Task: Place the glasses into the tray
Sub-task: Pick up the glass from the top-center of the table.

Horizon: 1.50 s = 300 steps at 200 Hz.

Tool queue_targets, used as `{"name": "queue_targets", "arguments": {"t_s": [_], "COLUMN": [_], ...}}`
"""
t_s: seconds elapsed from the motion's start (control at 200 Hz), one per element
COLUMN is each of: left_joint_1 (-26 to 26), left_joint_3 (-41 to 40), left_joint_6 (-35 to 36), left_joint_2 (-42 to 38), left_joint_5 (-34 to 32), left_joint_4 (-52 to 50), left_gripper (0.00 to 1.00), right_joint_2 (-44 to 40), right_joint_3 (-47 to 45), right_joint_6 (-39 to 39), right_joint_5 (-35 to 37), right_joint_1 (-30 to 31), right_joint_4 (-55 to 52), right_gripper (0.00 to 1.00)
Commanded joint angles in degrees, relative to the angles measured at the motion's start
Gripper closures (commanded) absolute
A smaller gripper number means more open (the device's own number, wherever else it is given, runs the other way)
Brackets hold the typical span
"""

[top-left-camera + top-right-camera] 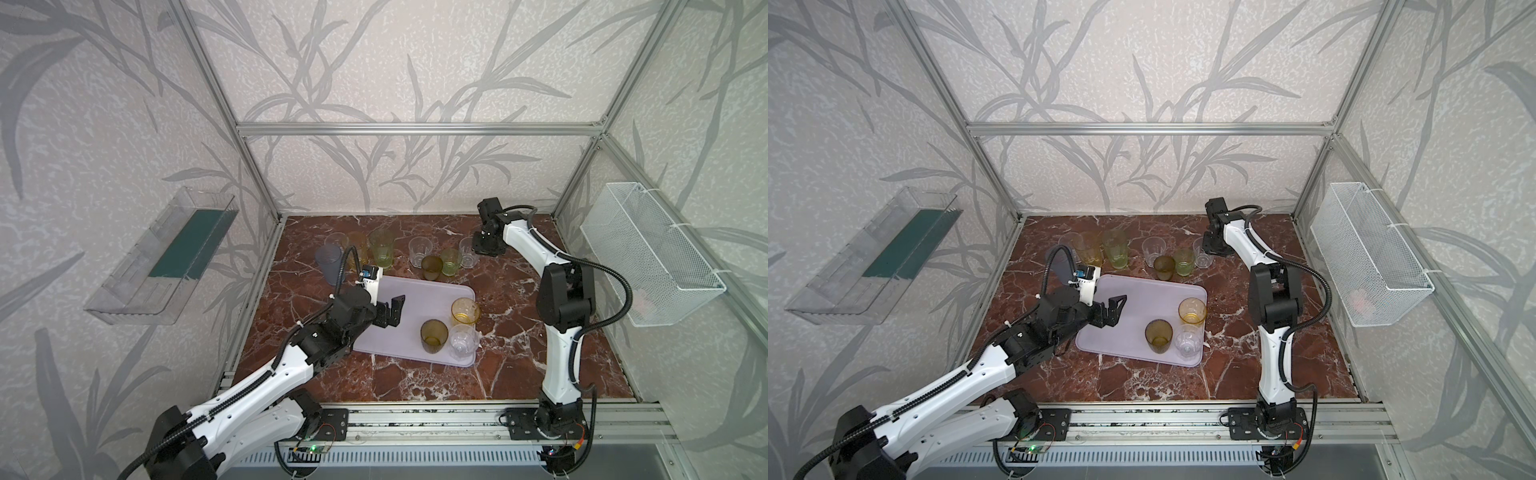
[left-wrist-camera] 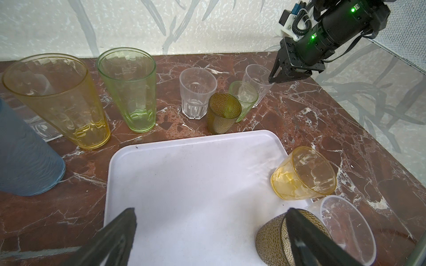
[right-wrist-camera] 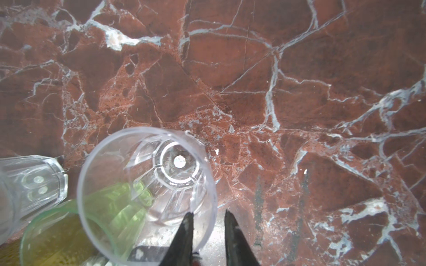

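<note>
The lavender tray (image 1: 428, 299) lies mid-table and holds a short yellow glass (image 1: 464, 311), a dark amber one (image 1: 434, 336) and a clear one (image 1: 463, 340). My left gripper (image 1: 392, 313) hovers open over the tray's left part, nothing between its fingers (image 2: 129, 221). Behind the tray stand several glasses: tall grey-blue (image 1: 328, 262), tall yellow (image 1: 357, 245), tall pale green (image 1: 382, 249), clear (image 1: 419, 251), amber (image 1: 431, 267), short green (image 1: 450, 262). My right gripper (image 3: 207, 214) straddles the wall of the rightmost clear glass (image 3: 147, 172), one finger inside and one outside, closing on it.
A clear plastic shelf (image 1: 166, 257) hangs on the left wall and a white wire basket (image 1: 648, 249) on the right wall. Aluminium frame posts edge the red marble table (image 1: 519, 353). Another clear glass (image 1: 336, 241) stands behind the grey-blue one.
</note>
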Motion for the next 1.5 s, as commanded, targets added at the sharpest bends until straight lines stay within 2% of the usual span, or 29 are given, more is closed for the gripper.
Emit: {"name": "queue_targets", "arguments": {"t_s": [0.0,0.08,0.635,0.805,1.03,1.165,1.495], "left_joint_1": [0.1,0.1,0.1,0.1,0.1,0.1,0.1], "left_joint_3": [-0.6,-0.6,-1.0,-1.5,-1.8,-2.1,-2.3], "left_joint_6": [0.3,0.3,-0.2,-0.3,-0.4,-0.6,-0.8], "left_joint_2": [-1.1,-1.2,-2.4,-2.8,-2.9,-3.0,-2.8], "left_joint_5": [-0.6,-0.7,-0.8,-0.8,-1.4,-1.6,-1.6], "left_joint_4": [0.7,0.6,0.6,1.0,1.1,1.4,1.7], "left_gripper": [0.01,0.01,0.01,0.01,0.01,0.01,0.01], "right_joint_2": [1.3,1.3,2.5,1.0,-1.1,-4.4,-17.5], "right_joint_3": [1.6,1.7,2.6,2.0,0.8,-2.7,-16.3], "right_joint_6": [0.6,0.6,-0.4,-0.2,-0.4,-0.3,-0.4], "right_joint_5": [-0.4,0.2,3.0,4.2,6.1,7.0,2.3], "right_joint_1": [-0.1,-0.2,-0.6,-1.1,-1.6,-1.8,-1.8], "right_joint_4": [-1.9,-2.0,-3.5,-3.6,-3.6,-2.0,5.1], "right_gripper": [0.77,0.81,0.91,1.0,1.0,1.0,1.0]}}
